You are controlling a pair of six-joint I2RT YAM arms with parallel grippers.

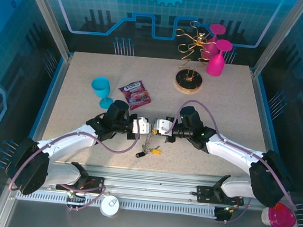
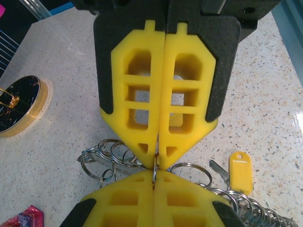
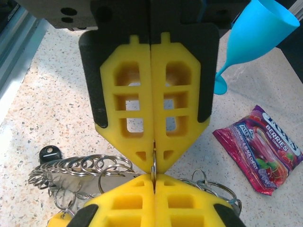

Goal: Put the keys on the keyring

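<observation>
Left wrist view showed the left gripper (image 2: 155,178) and right gripper (image 2: 161,150) tip to tip, each pinched closed on the keyring (image 2: 155,166), likely steadying it for the yellow key (image 2: 239,171).

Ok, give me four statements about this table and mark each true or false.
1. The left hand and right hand are both shut on the keyring. True.
2. The snack packet lies between the hands and the arm bases. False: it lies beyond the hands, beside the blue goblet.
3. A yellow-headed key lies on the table. True.
4. The blue goblet lies on its side. False: it stands upright.
</observation>
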